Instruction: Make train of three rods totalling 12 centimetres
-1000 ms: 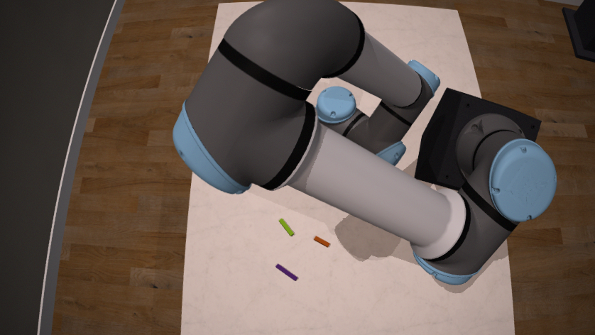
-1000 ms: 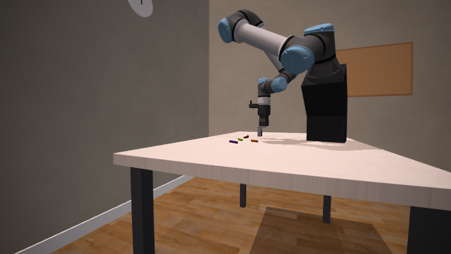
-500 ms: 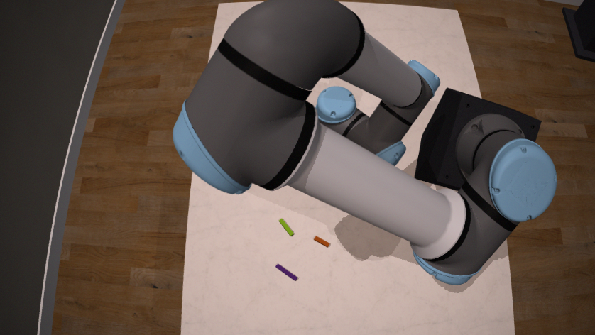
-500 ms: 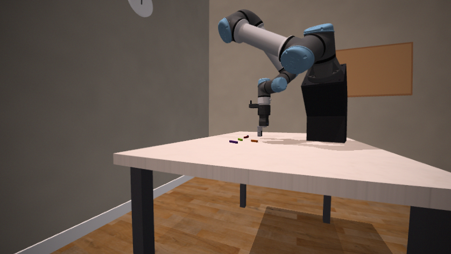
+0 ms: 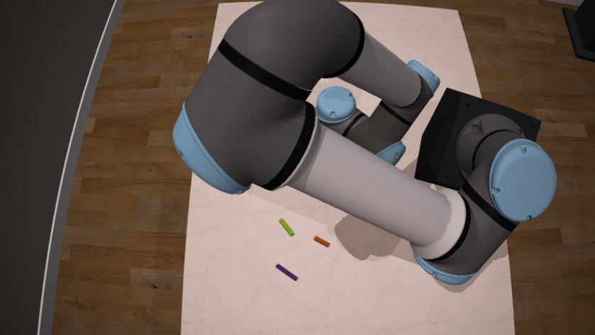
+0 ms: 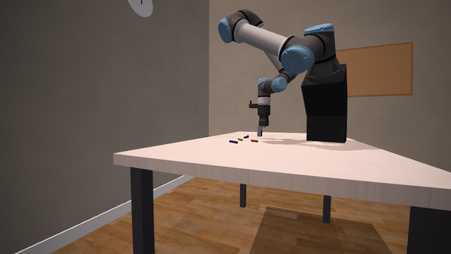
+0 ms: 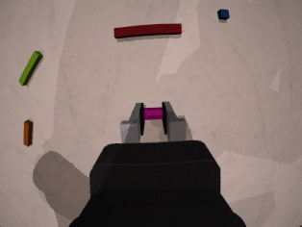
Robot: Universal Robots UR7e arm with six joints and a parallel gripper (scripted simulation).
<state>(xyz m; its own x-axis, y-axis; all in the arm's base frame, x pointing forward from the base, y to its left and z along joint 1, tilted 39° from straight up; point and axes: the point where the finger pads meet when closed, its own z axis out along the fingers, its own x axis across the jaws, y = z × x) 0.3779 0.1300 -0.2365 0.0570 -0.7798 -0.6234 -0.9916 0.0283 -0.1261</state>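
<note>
Gripper (image 7: pixel 152 122) clamped on magenta rod (image 7: pixel 152 113), above the desk (image 6: pixel 220 163) toward its pedestal-side edge; red rod (image 7: pixel 147 31), blue rod (image 7: pixel 223 13) lying beyond.

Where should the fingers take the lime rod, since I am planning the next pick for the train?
Grip the lime rod at its middle, across its two long sides, coming straight down. It lies flat and apart from the orange rod, so both sides look free. The gripper now holds the magenta rod.
</note>
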